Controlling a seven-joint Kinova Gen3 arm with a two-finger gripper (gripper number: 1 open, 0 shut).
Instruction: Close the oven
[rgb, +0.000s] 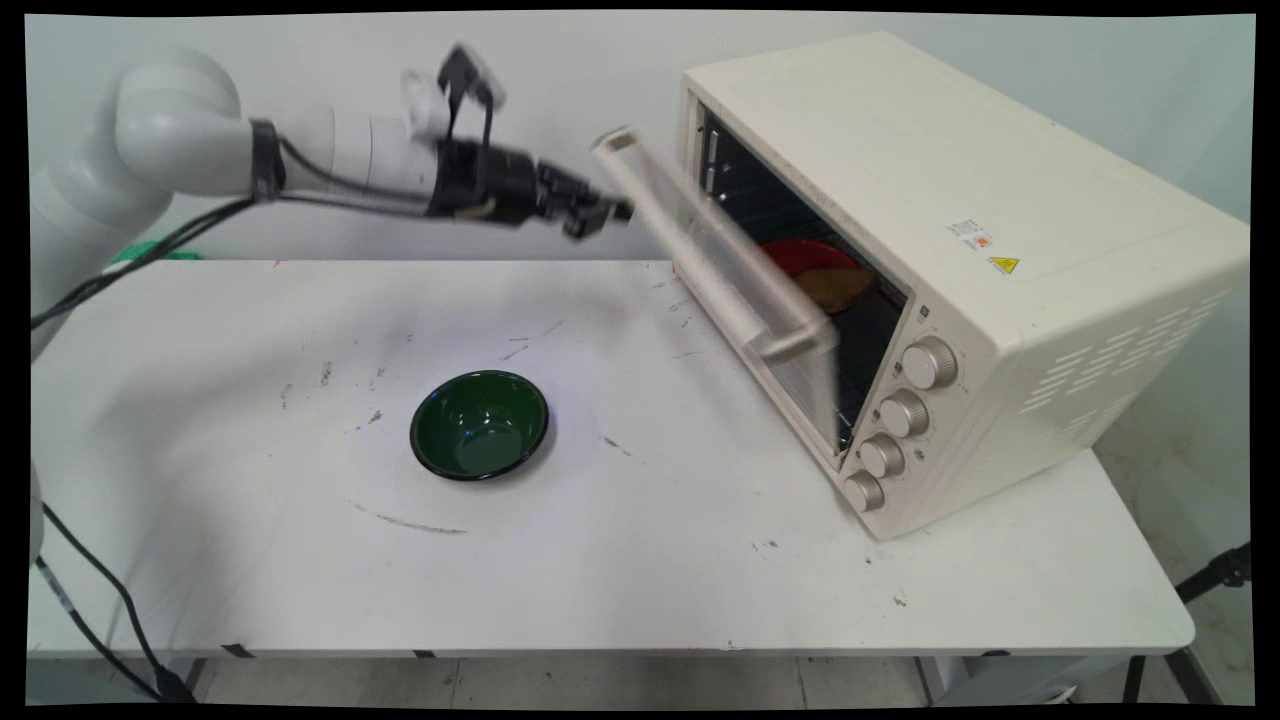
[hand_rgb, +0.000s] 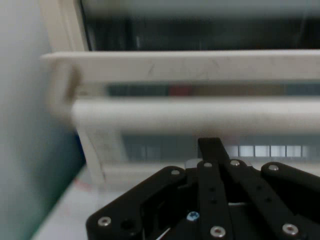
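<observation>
The gripper (rgb: 612, 212) is held level above the table's (rgb: 620, 560) far side, its tip just beside the blurred, half-open glass door (rgb: 740, 300) of the cream toaster oven (rgb: 960, 270); it is pressed together, but I cannot tell whether it touches the door. In the hand view the door's handle bar (hand_rgb: 190, 66) runs across just ahead of the gripper (hand_rgb: 212, 150). Inside the oven sits a red dish (rgb: 808, 255) with something brownish on it, and a green bowl (rgb: 479, 424) stands upright on the table, well apart from the arm.

A lab: robot arm (rgb: 200, 140) over scuffed white table (rgb: 600, 560), bare wall.
</observation>
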